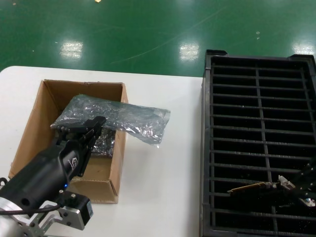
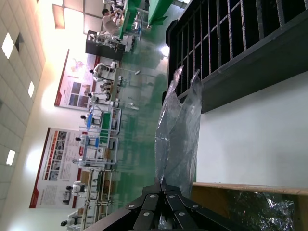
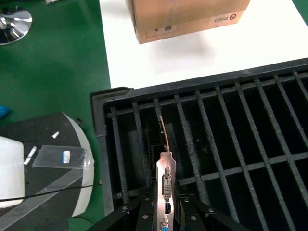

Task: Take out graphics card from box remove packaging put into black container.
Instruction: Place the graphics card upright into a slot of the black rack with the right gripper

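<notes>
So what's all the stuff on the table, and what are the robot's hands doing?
cardboard box: one, brown, open, on the table's left part.
plastic bag: one, shiny grey, lifted over the box's right edge; another bag lies inside the box.
graphics card: one, silver bracket end, held in a slot of the crate.
crate: one, black, many slots, on the right.
table: one, white.
left hand: shut on the plastic bag, above the box.
right hand: shut on the graphics card, over the crate.
</notes>
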{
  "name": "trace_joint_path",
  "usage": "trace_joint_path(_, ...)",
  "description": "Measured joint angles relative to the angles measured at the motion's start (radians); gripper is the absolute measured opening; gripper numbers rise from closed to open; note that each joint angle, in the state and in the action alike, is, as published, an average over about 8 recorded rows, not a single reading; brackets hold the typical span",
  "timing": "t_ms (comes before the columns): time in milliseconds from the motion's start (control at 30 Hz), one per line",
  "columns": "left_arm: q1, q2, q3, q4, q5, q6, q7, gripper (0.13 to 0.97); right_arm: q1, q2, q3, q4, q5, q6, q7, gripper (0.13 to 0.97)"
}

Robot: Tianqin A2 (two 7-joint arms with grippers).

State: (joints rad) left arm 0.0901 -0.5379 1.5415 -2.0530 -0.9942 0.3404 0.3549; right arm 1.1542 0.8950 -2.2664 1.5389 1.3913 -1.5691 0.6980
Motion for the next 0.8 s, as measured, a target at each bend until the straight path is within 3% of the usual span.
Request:
trace_joint_path(300,0.000,0.000,0.000,0.000,0.000,0.000,0.000,0.140,0.003,-0.002,-0.006,0.018,-0.035,0.000,-0.007,0.188)
trace_joint_path(800,0.000,0.000,0.000,0.000,0.000,0.000,0.000,0.140,0.057,-0.043,-0.121,0.022,-0.079,0.000,-0.032,0.188)
